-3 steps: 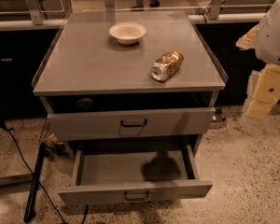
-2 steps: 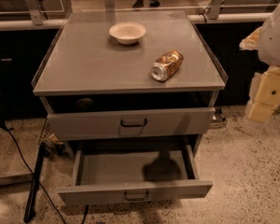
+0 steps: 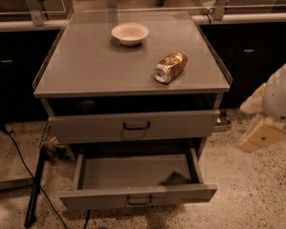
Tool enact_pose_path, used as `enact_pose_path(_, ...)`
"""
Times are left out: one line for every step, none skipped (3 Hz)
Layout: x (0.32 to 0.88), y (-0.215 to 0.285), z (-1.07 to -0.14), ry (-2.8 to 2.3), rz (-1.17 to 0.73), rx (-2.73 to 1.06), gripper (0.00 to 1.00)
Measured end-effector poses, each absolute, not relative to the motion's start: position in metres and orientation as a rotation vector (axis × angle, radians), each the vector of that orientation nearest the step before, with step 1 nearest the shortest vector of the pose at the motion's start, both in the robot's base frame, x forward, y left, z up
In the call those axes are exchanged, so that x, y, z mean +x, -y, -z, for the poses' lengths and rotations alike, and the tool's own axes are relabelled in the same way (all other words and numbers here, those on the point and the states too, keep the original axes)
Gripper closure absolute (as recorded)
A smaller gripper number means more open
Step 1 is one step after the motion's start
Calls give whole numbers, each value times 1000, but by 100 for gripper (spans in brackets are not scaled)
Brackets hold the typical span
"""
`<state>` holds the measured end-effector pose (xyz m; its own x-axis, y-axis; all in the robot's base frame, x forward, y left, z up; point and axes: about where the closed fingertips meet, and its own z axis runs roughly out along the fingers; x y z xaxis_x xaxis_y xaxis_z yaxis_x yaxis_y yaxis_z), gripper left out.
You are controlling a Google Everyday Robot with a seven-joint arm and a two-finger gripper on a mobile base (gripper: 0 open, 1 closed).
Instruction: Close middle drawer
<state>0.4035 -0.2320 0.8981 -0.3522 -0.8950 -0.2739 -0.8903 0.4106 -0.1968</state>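
The middle drawer [image 3: 138, 194] is pulled far out of the grey cabinet. Its flat front has a small dark pull handle [image 3: 139, 201], and its plain grey tray [image 3: 133, 171] holds nothing. Above it, another drawer front [image 3: 133, 126] with the same handle stands slightly out, with a dark gap over it. My gripper [image 3: 262, 135] shows as a beige part under the white arm [image 3: 282, 95]. It is at the right edge of the view, to the right of the cabinet and apart from it, at about the height of the drawers.
On the cabinet top [image 3: 86, 66] stand a white bowl [image 3: 130, 33] and a crushed can [image 3: 170, 67] lying on its side. Black cables and a stand leg [image 3: 33, 190] lie on the speckled floor to the left. Dark counters run behind the cabinet.
The arm and gripper have moved down at the right of the cabinet. The drawers, bowl and can have not moved.
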Motion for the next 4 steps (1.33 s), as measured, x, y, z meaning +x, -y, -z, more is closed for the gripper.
enact_pose_path(388,225,-839,-2355,-70,-1474,63)
enact_pose_path(373,213,-780,-2349,-148,-1422,86)
enact_pose_path(373,213,-770,-2347,-138,-1405,100)
enact_pose_path(373,213,-772,-2348,-139,-1409,100)
